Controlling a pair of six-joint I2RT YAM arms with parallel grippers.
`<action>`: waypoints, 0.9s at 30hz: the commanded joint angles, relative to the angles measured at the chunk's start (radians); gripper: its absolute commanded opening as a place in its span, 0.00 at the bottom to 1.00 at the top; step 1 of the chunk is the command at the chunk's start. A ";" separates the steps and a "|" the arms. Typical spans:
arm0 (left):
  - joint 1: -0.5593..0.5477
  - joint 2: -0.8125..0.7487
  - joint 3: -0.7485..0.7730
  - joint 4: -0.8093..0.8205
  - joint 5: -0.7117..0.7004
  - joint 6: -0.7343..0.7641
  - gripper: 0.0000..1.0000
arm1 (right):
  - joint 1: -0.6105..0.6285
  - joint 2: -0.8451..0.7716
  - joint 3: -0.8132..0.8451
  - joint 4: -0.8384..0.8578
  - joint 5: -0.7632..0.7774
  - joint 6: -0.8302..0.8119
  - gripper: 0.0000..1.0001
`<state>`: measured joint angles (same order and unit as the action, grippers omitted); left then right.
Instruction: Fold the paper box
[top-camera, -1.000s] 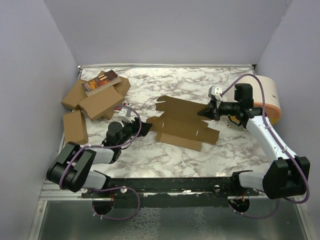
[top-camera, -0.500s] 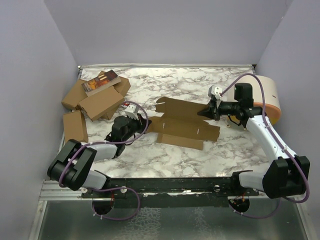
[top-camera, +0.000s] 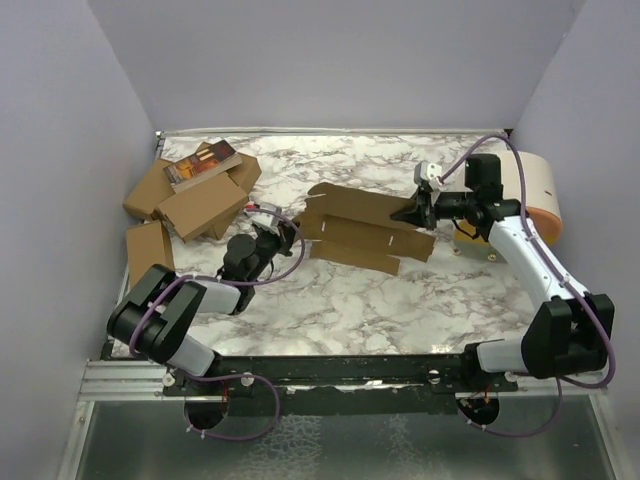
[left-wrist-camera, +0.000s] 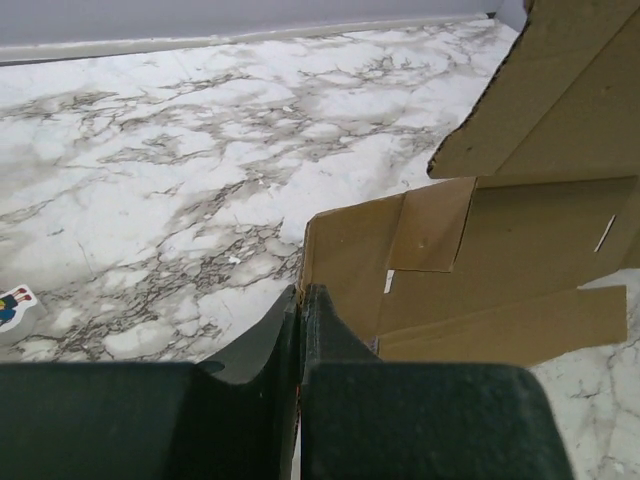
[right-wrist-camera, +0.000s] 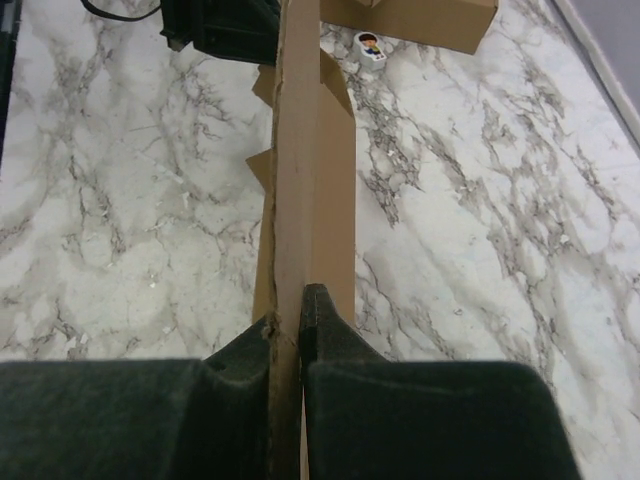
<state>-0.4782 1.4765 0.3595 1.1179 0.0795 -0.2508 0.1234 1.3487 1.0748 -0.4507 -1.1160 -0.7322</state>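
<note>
**Two arms pinch a flat carton blank at both ends as a fold takes shape**

The paper box (top-camera: 365, 232), a brown die-cut sheet with flaps and crease lines, lies at the centre of the marble tabletop (top-camera: 330, 300) in the overhead view, partly raised off the surface. At its left end, the left fingers (left-wrist-camera: 250, 350) are pressed together on a corner of the card. At its right end, the right fingers (right-wrist-camera: 330, 335) are clamped on a panel that stands on edge in the wrist view. A heap of brown cartons (top-camera: 195, 200) sits at upper left and a white cylinder with an orange rim (top-camera: 540, 195) at far right, both apart from the sheet. The step in hand appears to be turning one long panel up along its crease. Doing it well likely means holding the left end low as an anchor and swinging the right end around the crease rather than pulling outward. That way the thin card bends on the score and does not buckle or tear.
</note>
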 joint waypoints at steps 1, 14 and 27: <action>-0.008 0.057 -0.057 0.244 -0.048 0.088 0.00 | 0.005 0.032 -0.029 -0.047 -0.078 -0.016 0.01; -0.026 0.033 -0.166 0.335 -0.059 0.144 0.00 | 0.004 0.169 0.024 -0.113 -0.088 0.128 0.01; -0.040 0.024 -0.233 0.380 -0.024 0.173 0.00 | 0.004 0.245 0.029 -0.105 -0.041 0.231 0.01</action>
<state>-0.5114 1.5257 0.1432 1.4288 0.0513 -0.0929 0.1246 1.5661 1.0798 -0.5385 -1.1904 -0.5426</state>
